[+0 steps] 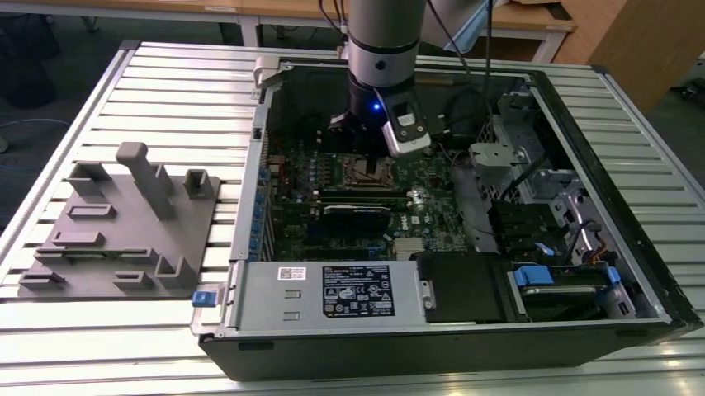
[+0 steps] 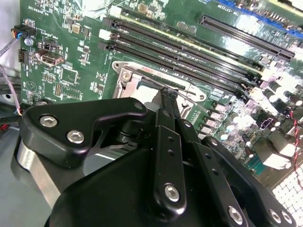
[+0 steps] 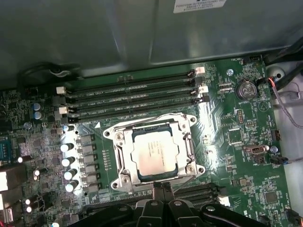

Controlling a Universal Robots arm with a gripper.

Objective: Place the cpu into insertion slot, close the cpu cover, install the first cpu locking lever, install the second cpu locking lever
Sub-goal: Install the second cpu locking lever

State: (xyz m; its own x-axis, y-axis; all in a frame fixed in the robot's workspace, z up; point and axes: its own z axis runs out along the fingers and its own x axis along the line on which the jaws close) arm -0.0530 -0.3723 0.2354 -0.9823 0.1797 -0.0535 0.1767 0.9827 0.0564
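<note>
The cpu (image 3: 155,152), a dull silver square, lies in the insertion slot (image 3: 117,182) on the green board. The cpu cover (image 3: 187,150) lies flat over it, framing the chip. A thin wire lever (image 3: 142,120) runs along the socket's side towards the memory slots. My gripper (image 3: 161,188) hangs at the opposite edge of the socket, its two black fingertips pressed together, shut with nothing seen between them. In the second wrist view the gripper (image 2: 165,91) tip sits right at the socket's rim (image 2: 124,74). In the exterior view the arm (image 1: 380,58) stands over the socket (image 1: 369,171).
Long black memory slots (image 3: 132,94) run beside the socket, with capacitors (image 3: 68,161) on another side. A black card (image 1: 355,216), the power supply (image 1: 330,293) and drive bays (image 1: 551,285) crowd the open case. A grey fixture (image 1: 121,223) sits at the exterior view's left.
</note>
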